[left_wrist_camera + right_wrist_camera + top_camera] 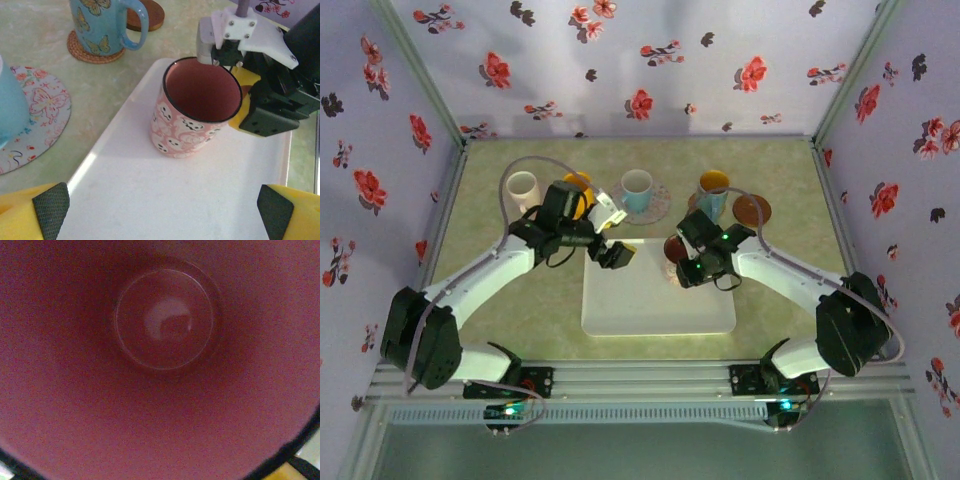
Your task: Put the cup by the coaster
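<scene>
You had the pink cup (pixel 192 125) with its white ghost faces sitting tilted on the white tray (pixel 165 200), centre of the left wrist view. Your right gripper (pixel 239 102) was at its right-hand rim, a yellow finger against the outer wall. It was still closing. Your left gripper (pixel 162 210) gaped wide at the bottom of that frame, holding nothing. The cup looked like glazed ceramic: stiff, fairly heavy, slippery and easy to chip. A bit of the handle showed between the right gripper's fingers, so a firm handle pinch seemed the sensible hold. A bare brown coaster (pixel 752 210) lay beyond the tray's upper right corner.
</scene>
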